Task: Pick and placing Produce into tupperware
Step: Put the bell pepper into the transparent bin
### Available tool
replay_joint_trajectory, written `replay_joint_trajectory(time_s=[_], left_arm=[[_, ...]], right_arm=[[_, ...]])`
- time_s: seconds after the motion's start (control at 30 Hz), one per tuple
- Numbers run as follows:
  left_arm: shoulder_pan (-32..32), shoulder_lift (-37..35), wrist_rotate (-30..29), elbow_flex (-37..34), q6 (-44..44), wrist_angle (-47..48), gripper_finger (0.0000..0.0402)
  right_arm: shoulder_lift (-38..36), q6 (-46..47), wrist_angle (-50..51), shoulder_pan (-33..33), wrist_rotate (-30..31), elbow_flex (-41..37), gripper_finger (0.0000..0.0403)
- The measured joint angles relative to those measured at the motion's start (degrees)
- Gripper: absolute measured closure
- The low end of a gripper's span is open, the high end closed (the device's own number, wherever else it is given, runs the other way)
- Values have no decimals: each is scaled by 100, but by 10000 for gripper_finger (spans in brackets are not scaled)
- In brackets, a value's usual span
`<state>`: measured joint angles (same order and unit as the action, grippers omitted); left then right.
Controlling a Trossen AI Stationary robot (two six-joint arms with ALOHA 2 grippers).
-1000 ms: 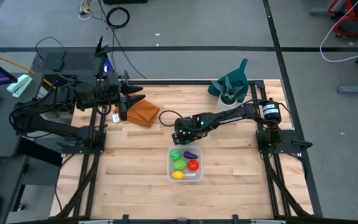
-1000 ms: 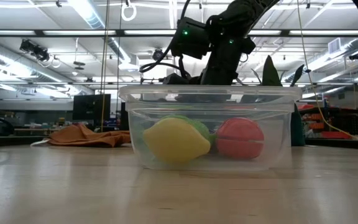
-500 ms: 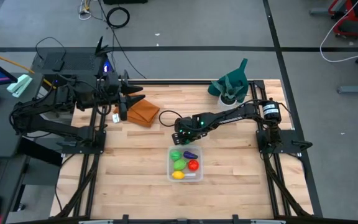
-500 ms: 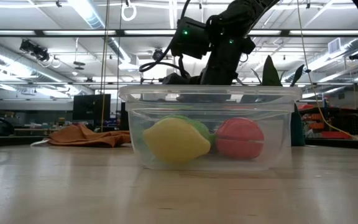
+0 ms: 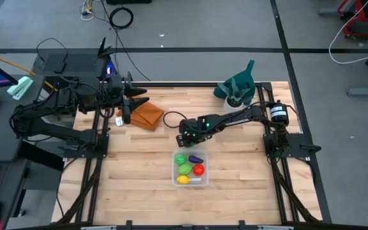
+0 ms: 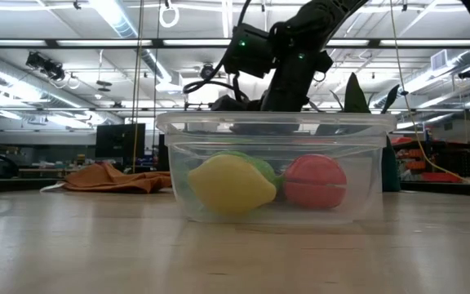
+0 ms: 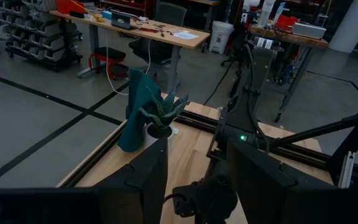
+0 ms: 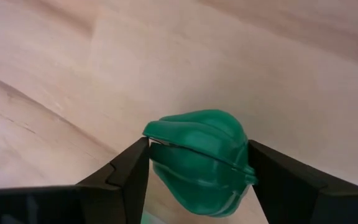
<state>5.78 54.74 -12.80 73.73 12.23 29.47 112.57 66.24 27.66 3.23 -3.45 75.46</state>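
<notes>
The clear tub (image 5: 202,181) stands near the table's middle and holds five toy pieces: two light green (image 5: 184,169), a purple (image 5: 196,159), a red (image 5: 199,169) and a yellow (image 5: 183,180). In the low view the yellow piece (image 6: 231,186) and the red piece (image 6: 315,181) show through the tub wall (image 6: 365,175). My right gripper (image 5: 185,137) hovers just beyond the tub's far side, shut on the dark green piece (image 8: 197,158). My left gripper (image 5: 139,99) waits open above the table's far left corner. My right gripper pinches the dark green piece between its two fingers (image 8: 126,169), one finger on each of its opposite sides (image 8: 157,155). The fingers come from above, pointing down at the wooden table. Whether the piece is clear of the wood cannot be told.
An orange-brown cloth (image 5: 147,115) lies on the far left of the table, beside my left gripper. A dark green cloth with a white cup (image 5: 236,89) stands at the far right corner. Bare wood stretches left, right and toward the near edge of the tub.
My right gripper has hardly moved, just beyond the tub. The tub and the pieces in it have stayed in place.
</notes>
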Motion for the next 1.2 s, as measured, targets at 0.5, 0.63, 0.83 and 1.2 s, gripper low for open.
replay_joint_trajectory(time_s=[0.5, 0.63, 0.83, 1.2], left_arm=[[0, -2, 0, 7, 2, 51, 228], [-1, -2, 0, 7, 2, 88, 228], [0, 0, 0, 7, 2, 184, 228], [-1, 0, 0, 7, -84, 230, 228]], right_arm=[[-261, -634, -370, 279, -229, 334, 195], [-260, -844, -327, 187, -642, 531, 195], [-260, -1167, -295, -132, -904, 642, 195], [-262, -1578, -67, -536, -718, 649, 196]])
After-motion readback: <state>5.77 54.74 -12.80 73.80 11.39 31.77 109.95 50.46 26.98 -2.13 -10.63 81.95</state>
